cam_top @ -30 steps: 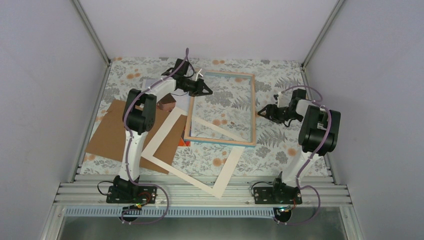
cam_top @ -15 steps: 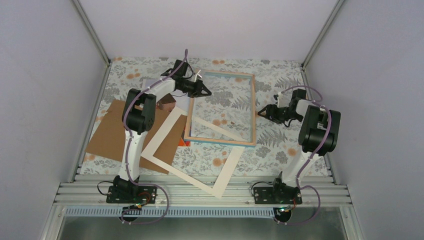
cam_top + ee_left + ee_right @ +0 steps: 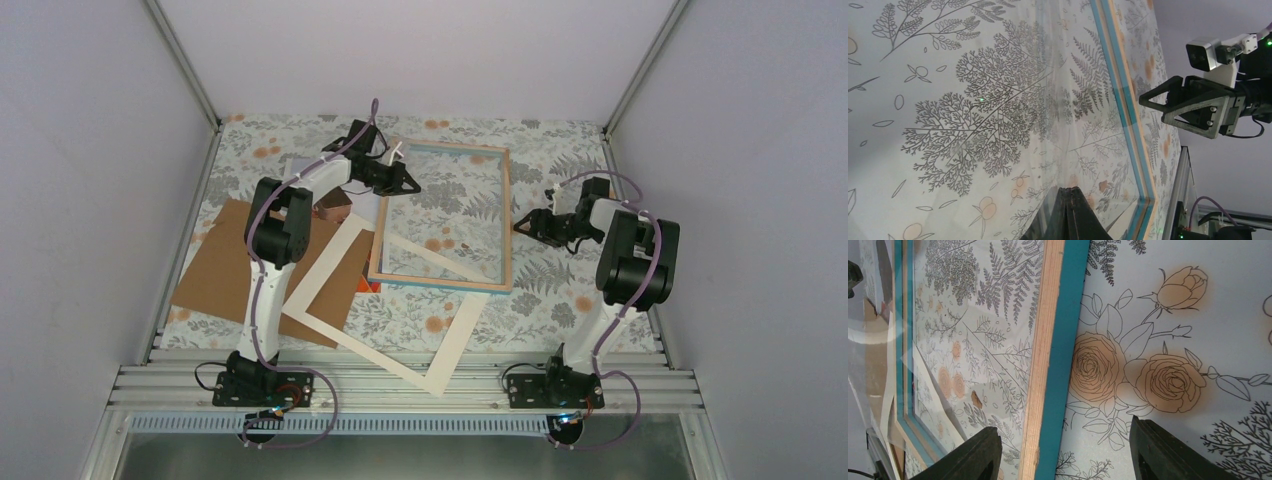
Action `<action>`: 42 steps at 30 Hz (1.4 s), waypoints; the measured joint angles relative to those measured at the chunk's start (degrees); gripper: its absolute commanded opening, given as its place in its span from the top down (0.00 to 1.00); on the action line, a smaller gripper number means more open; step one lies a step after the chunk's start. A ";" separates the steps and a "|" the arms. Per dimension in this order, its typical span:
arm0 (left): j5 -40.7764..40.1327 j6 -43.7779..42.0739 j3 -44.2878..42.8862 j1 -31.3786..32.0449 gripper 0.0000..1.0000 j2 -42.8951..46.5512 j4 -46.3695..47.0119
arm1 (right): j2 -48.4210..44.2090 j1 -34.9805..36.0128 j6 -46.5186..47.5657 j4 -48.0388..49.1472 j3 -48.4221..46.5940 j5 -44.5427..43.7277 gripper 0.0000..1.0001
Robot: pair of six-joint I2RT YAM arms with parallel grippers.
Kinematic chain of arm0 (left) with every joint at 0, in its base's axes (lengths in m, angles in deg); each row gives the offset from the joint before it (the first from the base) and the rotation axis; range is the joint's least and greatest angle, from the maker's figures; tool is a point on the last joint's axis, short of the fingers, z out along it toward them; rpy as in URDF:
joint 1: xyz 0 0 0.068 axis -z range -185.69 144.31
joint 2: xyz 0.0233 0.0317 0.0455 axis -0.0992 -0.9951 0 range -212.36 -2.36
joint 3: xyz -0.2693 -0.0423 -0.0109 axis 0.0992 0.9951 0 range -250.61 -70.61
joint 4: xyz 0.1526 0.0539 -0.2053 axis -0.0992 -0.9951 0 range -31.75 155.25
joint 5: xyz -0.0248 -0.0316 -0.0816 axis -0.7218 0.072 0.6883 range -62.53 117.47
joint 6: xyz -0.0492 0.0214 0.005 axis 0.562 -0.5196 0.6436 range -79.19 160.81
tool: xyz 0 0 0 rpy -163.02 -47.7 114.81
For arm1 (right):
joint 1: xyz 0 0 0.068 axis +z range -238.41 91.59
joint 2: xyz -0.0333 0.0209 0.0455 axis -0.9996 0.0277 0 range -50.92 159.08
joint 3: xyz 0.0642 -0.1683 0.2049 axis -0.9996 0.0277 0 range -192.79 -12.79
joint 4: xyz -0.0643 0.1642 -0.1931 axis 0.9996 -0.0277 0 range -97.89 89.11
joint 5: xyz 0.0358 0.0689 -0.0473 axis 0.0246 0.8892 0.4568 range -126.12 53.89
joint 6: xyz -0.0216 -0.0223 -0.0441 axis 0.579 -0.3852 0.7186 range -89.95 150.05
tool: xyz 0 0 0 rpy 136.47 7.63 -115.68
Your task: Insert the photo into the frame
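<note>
The frame (image 3: 508, 215), with a turquoise rim, wood back edges and a clear pane, lies flat mid-table. It also shows in the left wrist view (image 3: 1118, 90) and the right wrist view (image 3: 1068, 340). My left gripper (image 3: 413, 185) is shut, its tips (image 3: 1075, 192) just over the pane inside the frame's far left edge. My right gripper (image 3: 517, 225) is open, its fingers (image 3: 973, 455) straddling the frame's right rail without touching it. The photo is mostly hidden under my left arm and the mat. Only a brownish patch (image 3: 333, 208) and a red corner (image 3: 370, 287) show.
A cream mat border (image 3: 330, 262) lies tilted, one side under the frame's pane, the rest towards the near edge. A brown backing board (image 3: 225, 265) lies at the left under the mat. White walls close in on three sides.
My left gripper has come down slightly over the pane. The right gripper and the frame have barely moved.
</note>
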 measured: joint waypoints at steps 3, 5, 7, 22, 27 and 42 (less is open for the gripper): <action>-1.05 -0.26 0.00 0.15 0.98 0.00 -0.35 | 0.00 0.02 0.15 0.00 0.00 -0.02 0.36; -1.88 -0.35 0.00 0.26 0.98 0.00 -0.57 | 0.00 0.02 0.37 0.00 0.00 -0.04 0.36; -2.86 -0.48 0.00 0.31 0.98 0.00 -1.05 | -0.11 0.04 0.55 0.00 0.00 -0.13 0.36; -5.95 -1.84 -0.11 0.31 0.98 0.00 -2.56 | -1.27 0.46 1.01 0.07 0.07 -0.24 0.37; -5.49 -2.16 -0.42 0.63 0.97 0.00 -2.54 | -1.27 0.83 0.98 0.22 0.07 -0.22 0.37; -11.87 -4.76 -2.34 2.01 0.33 0.00 -4.63 | -1.29 1.57 1.05 0.87 0.07 -0.22 0.36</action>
